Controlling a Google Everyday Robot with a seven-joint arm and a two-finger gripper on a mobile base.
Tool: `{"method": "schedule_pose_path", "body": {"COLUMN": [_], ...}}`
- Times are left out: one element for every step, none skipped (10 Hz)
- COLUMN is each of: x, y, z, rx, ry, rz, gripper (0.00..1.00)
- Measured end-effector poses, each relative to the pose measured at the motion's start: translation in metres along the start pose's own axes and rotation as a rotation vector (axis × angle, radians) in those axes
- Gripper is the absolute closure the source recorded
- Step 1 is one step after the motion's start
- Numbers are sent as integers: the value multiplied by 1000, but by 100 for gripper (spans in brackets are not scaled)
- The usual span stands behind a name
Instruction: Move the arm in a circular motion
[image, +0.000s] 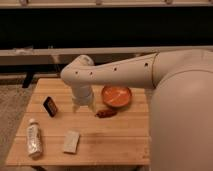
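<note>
- One arm (117, 72): a thick cream-white tube with a row of small dark holes. It reaches in from the large rounded body on the right, crosses leftward above the worktop (120, 142), and bends down at a bulbous joint over the worktop's back-left part.
- One end effector (83, 105): it hangs from that joint, pointing down at the wood. It sits at the arm's far left tip, directly under the elbow. It is part open, and nothing is seen held in it.
- One orange bowl (116, 96): it stands just to the right of the end effector, below the arm's long segment, and is partly in shadow.
- One small reddish-brown item (105, 113): it lies just in front of the bowl, near the end effector's lower right.
- One small dark rectangular object (50, 106): it sits tilted to the left of the end effector, apart from it.
- One clear bottle (33, 139) with a white cap: it lies on its side near the front-left corner, well apart from the end effector.
- One pale rectangular block (71, 141): it lies flat beside the bottle, in front of the end effector.
- One wooden slatted worktop carries all five loose things.
</note>
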Motion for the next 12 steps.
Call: {"method": "schedule_pose_path", "body": {"x": [0,0,0,0,-1,-1,-1,-1,-2,-2,-2,-3], "y": [0,0,0,0,0,0,0,0,0,0,0,0], "z": [0,0,0,-1,-1,-2,-2,-2,-3,-3,-4,-5], "rx": [-1,-2,-3,-4,-6,-6,-7,-7,-8,-8,-9,-10], "ry": [-1,-3,-5,-6,-8,-10,-12,-13,-15,-17,-19,-21], "rz": [2,4,6,7,10,12,13,14,15,16,17,19], "gripper": [35,35,35,35,35,35,35,35,35,35,35,35]}}
